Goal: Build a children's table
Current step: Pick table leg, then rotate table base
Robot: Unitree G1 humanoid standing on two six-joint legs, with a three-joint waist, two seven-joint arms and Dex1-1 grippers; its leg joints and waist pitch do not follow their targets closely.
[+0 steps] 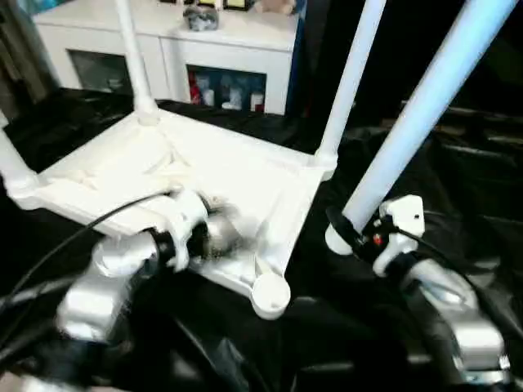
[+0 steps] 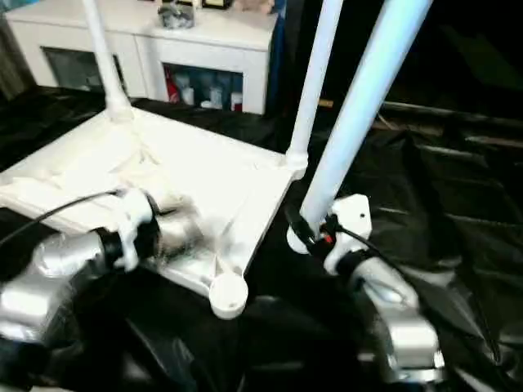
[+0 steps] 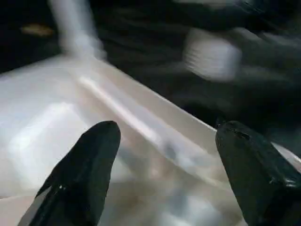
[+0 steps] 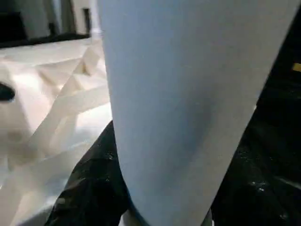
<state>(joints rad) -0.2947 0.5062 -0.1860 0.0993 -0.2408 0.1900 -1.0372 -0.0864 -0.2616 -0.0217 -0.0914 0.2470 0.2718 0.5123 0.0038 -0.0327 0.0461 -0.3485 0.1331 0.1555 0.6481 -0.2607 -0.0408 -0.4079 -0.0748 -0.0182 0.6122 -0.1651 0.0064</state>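
The white table top (image 1: 188,175) lies upside down on black sheeting, ribbed underside up. Legs stand in three corner sockets: far left (image 1: 131,49), far right (image 1: 350,77) and left (image 1: 11,166). The near corner socket (image 1: 270,295) holds no leg. My right gripper (image 1: 357,231) is shut on the fourth leg (image 1: 425,106) near its lower end, holding it tilted just right of the top's edge. This leg (image 4: 188,103) looms close in the right wrist view. My left gripper (image 3: 164,136) hovers open over the top's near rim, fingers (image 3: 91,160) spread apart.
A white cabinet (image 1: 221,49) with glass doors stands behind the table, small items on top of it. Crinkled black sheeting (image 1: 466,171) covers the ground all around. A black cable (image 1: 73,237) runs along my left forearm.
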